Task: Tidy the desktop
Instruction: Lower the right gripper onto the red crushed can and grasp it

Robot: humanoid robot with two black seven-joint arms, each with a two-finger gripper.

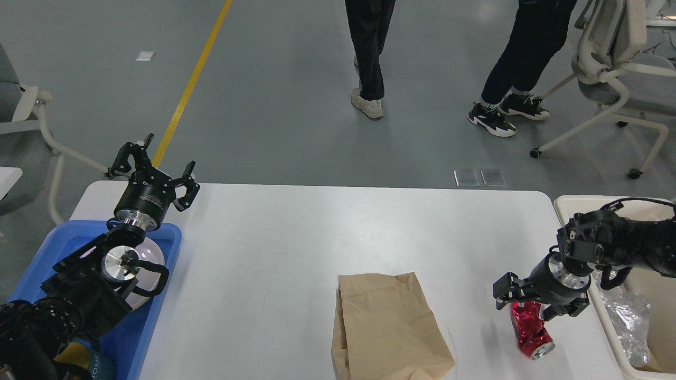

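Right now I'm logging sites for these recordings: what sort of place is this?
Probably an indoor lab or workshop: a grey floor with a yellow line, wheeled office chairs, and a white desktop with a blue tray and beige bin.

The brown paper bag (pixel 388 330) runs off the bottom edge, as does the blue tray (pixel 158 295) — my left arm covers much of what lies in it. The right claw (pixel 536 309) hides the top of the crushed red can (pixel 531 332); the beige bin (pixel 575 203) is cut off at right.
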